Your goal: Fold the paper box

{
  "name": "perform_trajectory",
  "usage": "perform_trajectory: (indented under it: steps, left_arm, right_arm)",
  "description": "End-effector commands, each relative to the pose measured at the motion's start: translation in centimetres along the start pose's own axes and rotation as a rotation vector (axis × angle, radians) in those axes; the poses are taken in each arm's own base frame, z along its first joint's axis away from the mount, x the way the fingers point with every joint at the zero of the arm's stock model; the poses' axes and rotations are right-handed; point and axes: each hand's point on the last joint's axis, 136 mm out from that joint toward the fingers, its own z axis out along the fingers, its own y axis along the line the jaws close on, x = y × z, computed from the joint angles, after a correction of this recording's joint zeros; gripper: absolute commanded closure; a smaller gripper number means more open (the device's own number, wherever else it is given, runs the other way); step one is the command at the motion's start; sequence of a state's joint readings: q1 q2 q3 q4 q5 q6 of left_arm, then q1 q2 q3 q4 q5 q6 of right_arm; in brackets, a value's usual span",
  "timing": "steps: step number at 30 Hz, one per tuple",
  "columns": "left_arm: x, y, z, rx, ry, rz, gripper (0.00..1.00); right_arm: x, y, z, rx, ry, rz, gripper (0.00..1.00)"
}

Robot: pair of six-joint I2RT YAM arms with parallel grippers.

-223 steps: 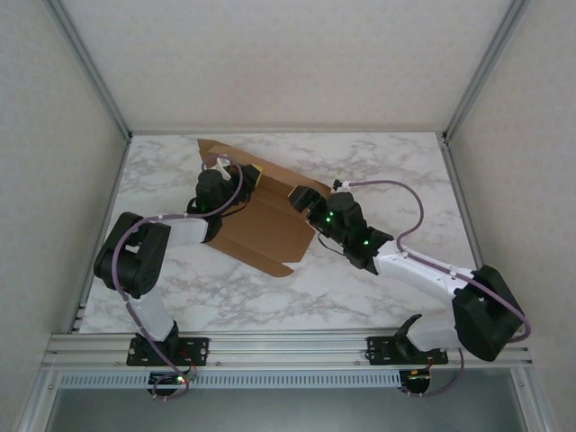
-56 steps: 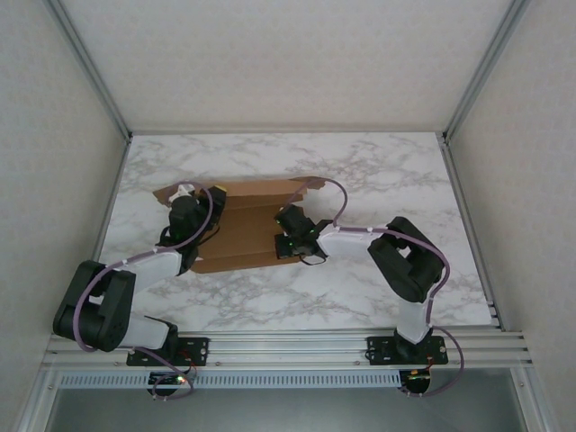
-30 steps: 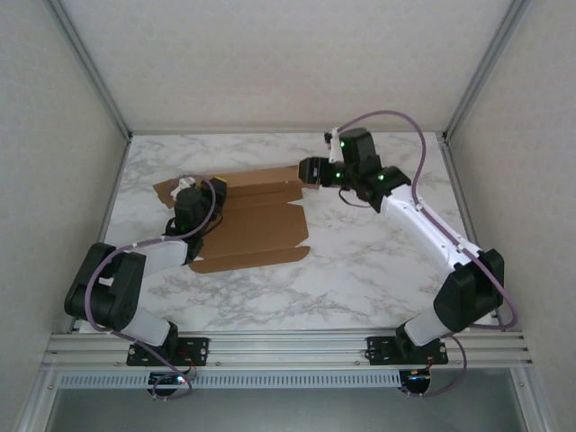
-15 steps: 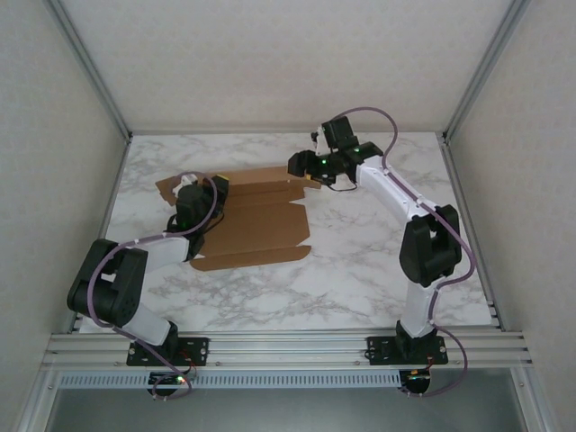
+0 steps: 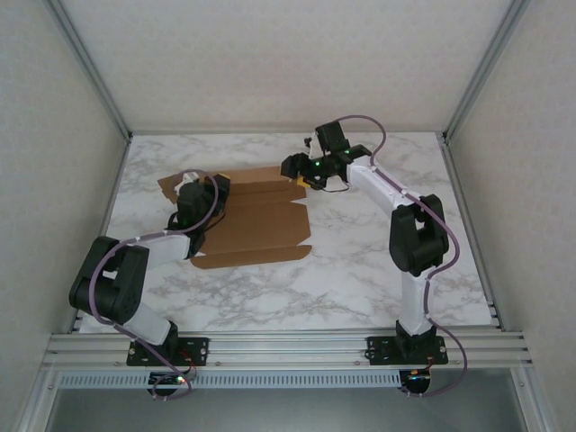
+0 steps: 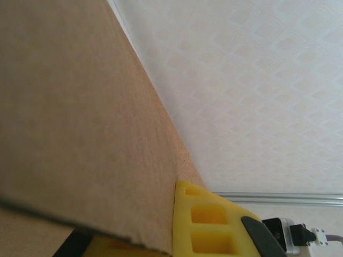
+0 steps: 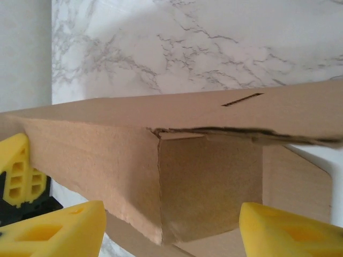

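The paper box [image 5: 256,225] is a brown cardboard sheet lying on the left half of the table, with its far wall and right end folded up. My left gripper [image 5: 205,193] is at its left end and is shut on a cardboard flap [image 6: 80,107], which is pinched against a yellow finger [image 6: 209,225]. My right gripper [image 5: 295,171] hovers at the far right corner of the box. In the right wrist view, the raised corner [image 7: 209,176] stands between the spread yellow fingertips [image 7: 289,233] and touches neither. The right gripper [image 7: 171,235] is open.
The marble table [image 5: 360,261] is bounded by white walls on three sides. An aluminium rail [image 5: 288,346] carrying both arm bases runs along the near edge. The right arm's purple cable [image 5: 378,135] loops near the back wall.
Over the last second my right gripper turned and came down a little at the box's far right corner. My left gripper kept its grip and shifted only slightly.
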State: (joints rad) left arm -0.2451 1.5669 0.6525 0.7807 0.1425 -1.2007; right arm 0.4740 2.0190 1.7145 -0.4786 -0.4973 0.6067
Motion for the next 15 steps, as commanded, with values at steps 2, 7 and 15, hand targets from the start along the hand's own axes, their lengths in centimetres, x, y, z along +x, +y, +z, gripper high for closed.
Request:
perform_trajectory:
  steps: [2, 7, 15]
  left_arm:
    - [0.9, 2.2, 0.7, -0.078, 0.052, 0.014, 0.97]
    - [1.0, 2.3, 1.1, -0.080, 0.061, 0.003, 0.97]
    - [0.9, 2.6, 1.1, -0.085, 0.065, -0.006, 0.98]
  right_arm:
    - [-1.5, 2.6, 0.5, -0.128, -0.033, 0.006, 0.36]
    - [-2.2, 3.1, 0.9, -0.234, -0.052, 0.057, 0.50]
    - [-2.2, 2.4, 1.2, -0.253, -0.060, 0.087, 0.64]
